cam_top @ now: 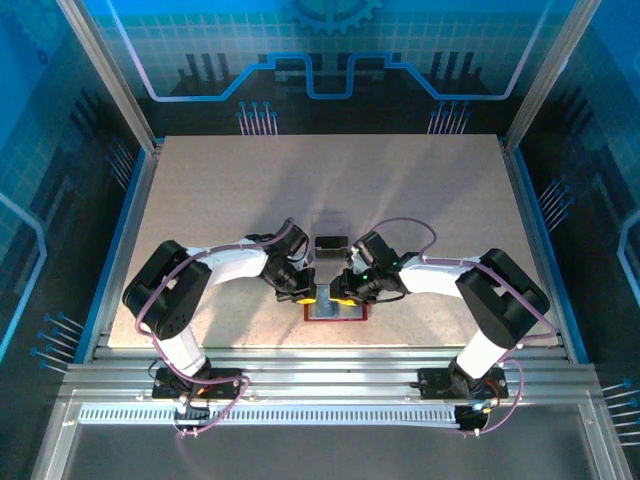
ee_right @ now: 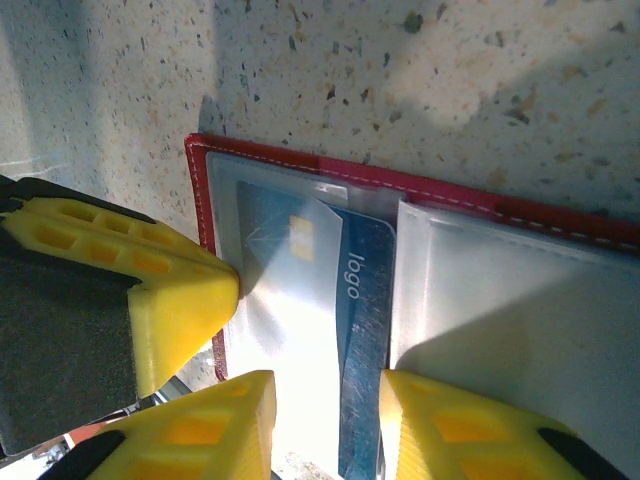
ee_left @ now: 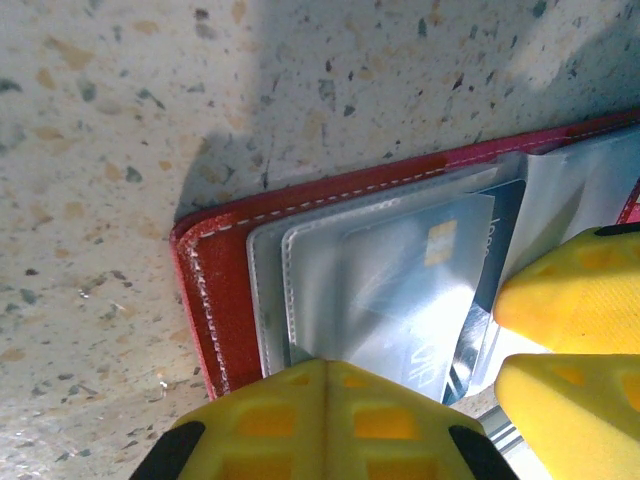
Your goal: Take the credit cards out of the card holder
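The credit cards point(ee_right: 362, 290), a blue one under a paler one with a chip, sat in a pale pocket of the card holder point(ee_right: 420, 185). It lay open and flat on the speckled surface point(cam_top: 200, 200), near the front edge. My right jaws stood parted, straddling the blue card's edge. My left jaws were clenched shut over the pockets alongside. A clear box point(cam_top: 330, 225) stood just beyond.

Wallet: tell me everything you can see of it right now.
The red wallet lies open and flat on the speckled table, white stitching along its leather-like edge. Inside, clear plastic pockets; one holds a blue card with a gold chip. The shut left claw rests on its pockets; the open right claw straddles the card.
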Robot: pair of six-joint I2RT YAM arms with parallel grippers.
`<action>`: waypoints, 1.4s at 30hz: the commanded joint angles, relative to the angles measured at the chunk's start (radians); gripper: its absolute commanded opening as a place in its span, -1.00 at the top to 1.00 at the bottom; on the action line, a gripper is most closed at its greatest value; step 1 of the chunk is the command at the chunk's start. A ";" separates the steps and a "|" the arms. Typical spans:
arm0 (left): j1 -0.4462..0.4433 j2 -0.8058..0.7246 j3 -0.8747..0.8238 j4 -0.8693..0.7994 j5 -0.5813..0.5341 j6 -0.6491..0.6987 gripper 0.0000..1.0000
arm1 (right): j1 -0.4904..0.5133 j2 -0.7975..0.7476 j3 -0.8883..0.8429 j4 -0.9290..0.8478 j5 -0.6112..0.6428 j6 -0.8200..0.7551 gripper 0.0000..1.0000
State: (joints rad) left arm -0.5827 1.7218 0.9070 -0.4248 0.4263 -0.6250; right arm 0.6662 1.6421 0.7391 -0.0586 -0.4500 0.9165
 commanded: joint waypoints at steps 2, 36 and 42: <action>-0.006 0.019 -0.025 -0.034 -0.029 0.018 1.00 | -0.013 0.029 -0.010 -0.009 -0.005 0.002 0.35; -0.005 0.024 -0.020 -0.058 -0.035 0.022 1.00 | -0.053 0.035 -0.109 0.287 -0.158 0.107 0.66; -0.006 0.025 -0.020 -0.063 -0.037 0.024 1.00 | -0.061 0.015 -0.125 0.281 -0.152 0.104 0.72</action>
State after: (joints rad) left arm -0.5827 1.7218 0.9073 -0.4267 0.4259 -0.6247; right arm 0.6201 1.6779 0.6292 0.2012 -0.5785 1.0142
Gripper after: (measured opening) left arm 0.040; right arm 0.142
